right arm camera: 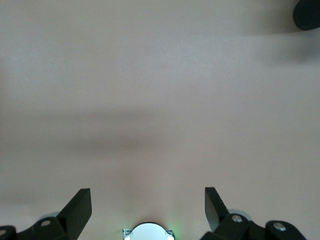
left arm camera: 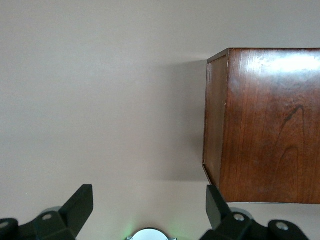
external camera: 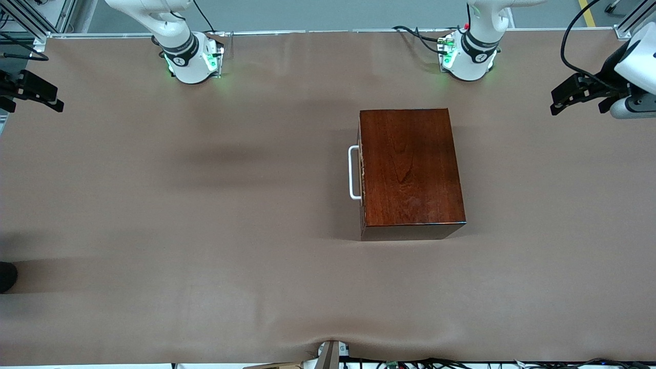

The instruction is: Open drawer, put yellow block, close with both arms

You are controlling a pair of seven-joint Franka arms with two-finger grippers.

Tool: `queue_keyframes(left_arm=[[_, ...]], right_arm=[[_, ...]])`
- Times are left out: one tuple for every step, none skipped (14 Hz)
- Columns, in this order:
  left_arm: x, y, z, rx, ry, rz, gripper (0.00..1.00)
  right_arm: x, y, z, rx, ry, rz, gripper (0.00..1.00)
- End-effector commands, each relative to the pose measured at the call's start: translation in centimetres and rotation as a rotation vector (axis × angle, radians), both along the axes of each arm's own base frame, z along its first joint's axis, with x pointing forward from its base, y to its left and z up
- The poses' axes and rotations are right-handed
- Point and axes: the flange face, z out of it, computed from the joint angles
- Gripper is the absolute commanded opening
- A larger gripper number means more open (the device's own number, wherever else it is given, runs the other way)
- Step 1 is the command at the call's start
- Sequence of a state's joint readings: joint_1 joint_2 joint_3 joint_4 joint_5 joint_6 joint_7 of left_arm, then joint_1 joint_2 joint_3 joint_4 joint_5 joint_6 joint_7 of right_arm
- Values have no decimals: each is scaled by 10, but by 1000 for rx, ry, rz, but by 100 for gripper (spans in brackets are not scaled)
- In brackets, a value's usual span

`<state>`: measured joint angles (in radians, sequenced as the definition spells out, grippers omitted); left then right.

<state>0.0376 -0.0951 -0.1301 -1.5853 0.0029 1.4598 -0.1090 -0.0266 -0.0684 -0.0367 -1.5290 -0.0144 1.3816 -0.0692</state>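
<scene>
Left claw [external camera: 561, 100] hangs in the air over the surface [external camera: 205, 230] at the left arm's end, well apart from the wooden box [external camera: 410, 169]; its 2 fingers [left arm camera: 80, 202] stand wide apart with nothing between them, as the left wrist view shows. Right claw [external camera: 43, 97] hangs over the surface at the right arm's end, even farther from the box, fingers [right arm camera: 80, 207] likewise spread and empty. Most of that claw is cut off by the picture's edge in the front view, so only its dark fingers show there.

The right arm waits at its end while the left arm moves slowly, and only their green-lit bases and lowest joints are in view: the left arm's base [external camera: 469, 59] farther from the front camera than the box, the right arm's base [external camera: 192, 59] well off toward the right arm's end.

The box stands on the surface, with its drawer pushed fully in; of the drawer only the white handle [external camera: 353, 171] and a thin strip of the front show, on the box's side that faces the right arm's end. Whatever lies inside is hidden. The yellow block cannot be seen in any view.

A dark round thing [external camera: 7, 277], cut off at the edge, sits at the right arm's end, nearer the front camera than the box; what it is cannot be made out.
</scene>
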Motion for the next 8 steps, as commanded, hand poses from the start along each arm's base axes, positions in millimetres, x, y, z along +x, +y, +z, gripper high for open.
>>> queue_keyframes(left_arm=[[-19, 0, 13, -11, -19, -19, 100], [-20, 0, 15, -11, -24, -19, 100], [-21, 0, 15, -10, -24, -19, 100], [-23, 0, 17, -11, -27, -19, 100], [-26, 0, 15, -8, -22, -19, 100], [-28, 0, 15, -7, -24, -18, 100], [-27, 0, 15, -8, -28, -19, 100], [-25, 0, 15, -10, -30, -19, 100]], right_arm=[[-1, -1, 4, 20, -2, -2, 100], [-1, -1, 4, 20, -2, -2, 100], [0, 0, 4, 20, -4, -1, 100], [0, 0, 4, 20, -4, 1, 100], [0, 0, 4, 20, -4, -1, 100], [0, 0, 4, 20, -4, -1, 100], [0, 0, 4, 20, -4, -1, 100], [0, 0, 4, 20, -4, 1, 100]])
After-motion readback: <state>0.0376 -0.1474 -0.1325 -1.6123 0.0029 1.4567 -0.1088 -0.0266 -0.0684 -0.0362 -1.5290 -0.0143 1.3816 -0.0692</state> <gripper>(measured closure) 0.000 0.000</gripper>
